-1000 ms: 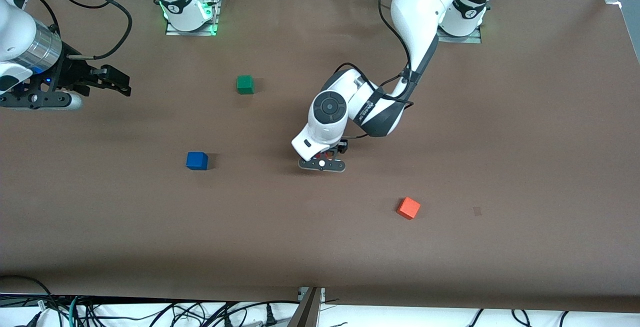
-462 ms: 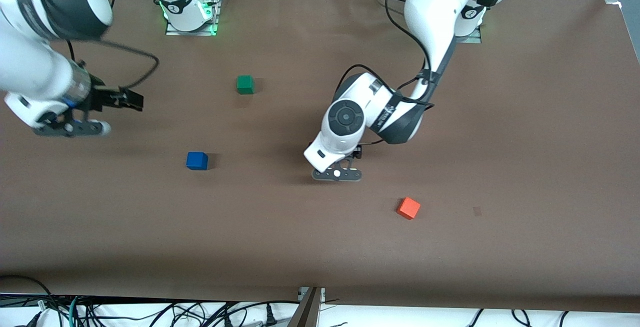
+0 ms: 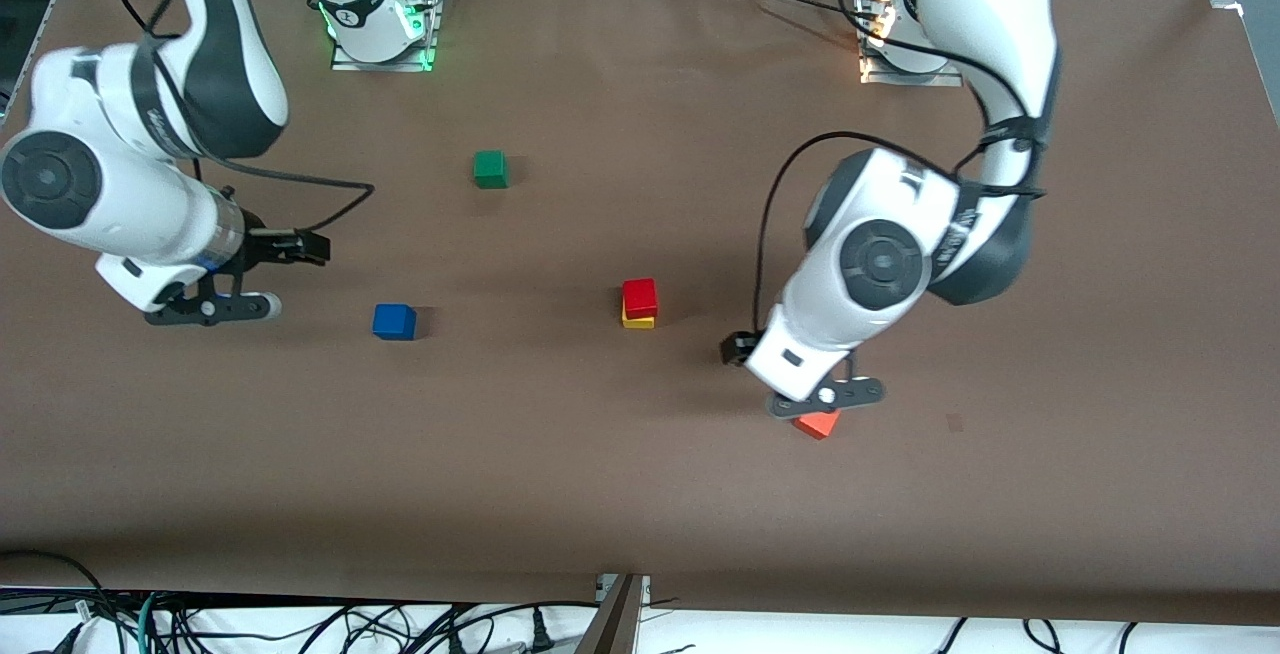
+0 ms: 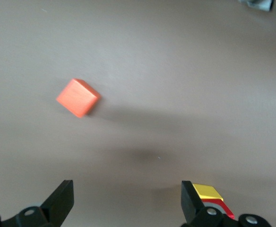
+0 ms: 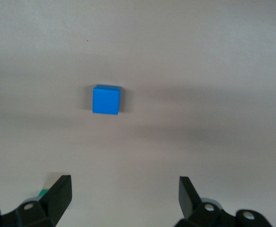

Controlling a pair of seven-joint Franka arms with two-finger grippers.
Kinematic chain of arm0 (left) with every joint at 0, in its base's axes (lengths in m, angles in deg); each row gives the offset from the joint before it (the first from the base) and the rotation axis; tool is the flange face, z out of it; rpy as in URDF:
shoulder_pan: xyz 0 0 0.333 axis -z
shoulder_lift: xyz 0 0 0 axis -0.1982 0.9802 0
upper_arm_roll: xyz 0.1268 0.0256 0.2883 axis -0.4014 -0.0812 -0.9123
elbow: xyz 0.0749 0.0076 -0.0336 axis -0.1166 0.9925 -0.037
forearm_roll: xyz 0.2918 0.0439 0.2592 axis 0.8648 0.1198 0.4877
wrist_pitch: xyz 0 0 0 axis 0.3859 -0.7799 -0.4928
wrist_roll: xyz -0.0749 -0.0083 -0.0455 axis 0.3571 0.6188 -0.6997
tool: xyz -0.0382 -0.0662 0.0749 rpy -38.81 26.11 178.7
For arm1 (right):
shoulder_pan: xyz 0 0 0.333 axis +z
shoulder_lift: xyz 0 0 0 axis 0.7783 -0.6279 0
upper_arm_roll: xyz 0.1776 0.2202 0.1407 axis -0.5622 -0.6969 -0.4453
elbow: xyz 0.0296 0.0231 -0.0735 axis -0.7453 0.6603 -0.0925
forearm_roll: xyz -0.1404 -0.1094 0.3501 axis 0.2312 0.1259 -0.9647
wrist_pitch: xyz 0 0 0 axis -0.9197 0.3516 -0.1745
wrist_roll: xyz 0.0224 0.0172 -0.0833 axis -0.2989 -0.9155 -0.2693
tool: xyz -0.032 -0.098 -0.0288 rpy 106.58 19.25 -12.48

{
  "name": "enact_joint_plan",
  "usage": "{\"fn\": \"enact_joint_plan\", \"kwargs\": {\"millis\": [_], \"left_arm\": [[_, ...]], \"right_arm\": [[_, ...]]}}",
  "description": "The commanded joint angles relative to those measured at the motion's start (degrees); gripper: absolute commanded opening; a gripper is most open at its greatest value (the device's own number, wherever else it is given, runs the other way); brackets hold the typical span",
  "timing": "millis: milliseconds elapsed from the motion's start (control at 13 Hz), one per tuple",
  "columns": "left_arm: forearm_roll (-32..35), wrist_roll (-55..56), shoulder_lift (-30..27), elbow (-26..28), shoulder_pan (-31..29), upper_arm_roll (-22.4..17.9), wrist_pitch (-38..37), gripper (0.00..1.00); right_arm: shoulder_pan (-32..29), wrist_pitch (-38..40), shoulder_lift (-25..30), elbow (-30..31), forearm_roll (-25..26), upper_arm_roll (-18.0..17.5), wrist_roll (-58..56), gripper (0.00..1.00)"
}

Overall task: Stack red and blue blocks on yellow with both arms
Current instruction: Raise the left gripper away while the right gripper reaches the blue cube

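Nearest the front camera, the orange-red cube [image 3: 819,424] is lying on the brown table [image 3: 600,494], toward the left arm's end. The left gripper [image 3: 826,396] is hanging over the table just beside this cube, partly covering it in the front view. In the left wrist view its two black fingers [image 4: 60,201] are standing wide apart with nothing between them, and the orange-red cube [image 4: 78,97] is lying clear of them on the bare surface.

Farther from the camera, near the middle of the table, the red block [image 3: 640,297] is sitting squarely on the yellow block [image 3: 638,321], of which only a thin edge is showing beneath it in the front view. Both are standing free of either gripper. A corner of this stack [image 4: 209,194] is showing at the edge of the left wrist view, beside one finger.

At about the same depth, toward the right arm's end, the blue block [image 3: 394,321] is resting alone on the table, well apart from the stack. The right gripper [image 3: 212,306] is hovering over the table near it, on the side toward the right arm's end. The right wrist view is showing its fingers [image 5: 58,194] spread fully and holding nothing, with the blue block [image 5: 106,99] lying untouched ahead of them.

Farthest from the camera, the green cube [image 3: 490,169] is sitting by itself.
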Motion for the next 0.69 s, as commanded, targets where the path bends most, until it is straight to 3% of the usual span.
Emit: {"fn": "enact_joint_plan", "kwargs": {"millis": [0, 231, 462, 615], "left_arm": [[-0.23, -0.35, -4.04, 0.95, -4.31, 0.16, -2.77, 1.00], [-0.23, -0.35, -8.17, 0.95, -10.55, 0.25, -4.52, 1.00], [-0.31, -1.75, -12.56, 0.95, -14.69, 0.34, -8.30, 1.00], [-0.40, -8.23, -14.85, 0.95, -17.50, 0.34, -11.02, 1.00]], "right_arm": [[0.30, -10.75, -1.64, 6.80, -2.51, 0.13, -0.39, 1.00], [0.38, -24.31, -3.04, 14.82, -2.69, -0.22, 2.68, 1.00], [0.47, -30.56, -7.77, 15.45, -5.31, -1.37, 5.49, 1.00], [0.39, -35.22, -11.03, 15.36, -7.78, -1.80, 5.50, 1.00]]}}
